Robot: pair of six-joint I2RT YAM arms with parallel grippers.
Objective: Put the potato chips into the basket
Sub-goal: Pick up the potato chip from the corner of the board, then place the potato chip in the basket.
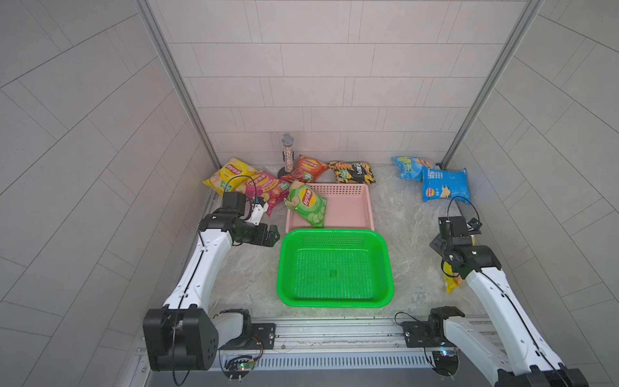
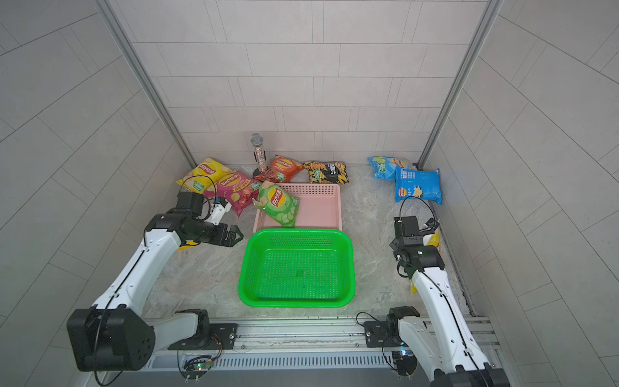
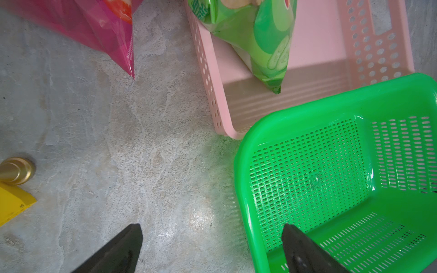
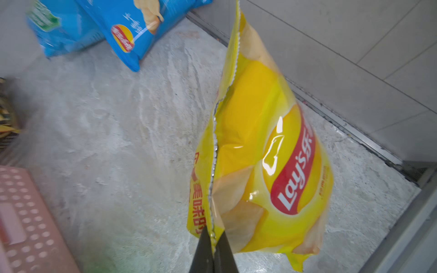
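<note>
Now your right gripper pinches the crimped edge of the yellow chip bag, on the right. Your left gripper gapes wide beside the green basket.

The yellow chip bag is gleaming as glossy crinkled foil. The near green basket is shining as smooth perforated plastic; the pink basket beyond is looking matt. The tabletop is looking like matt veined stone.
</note>
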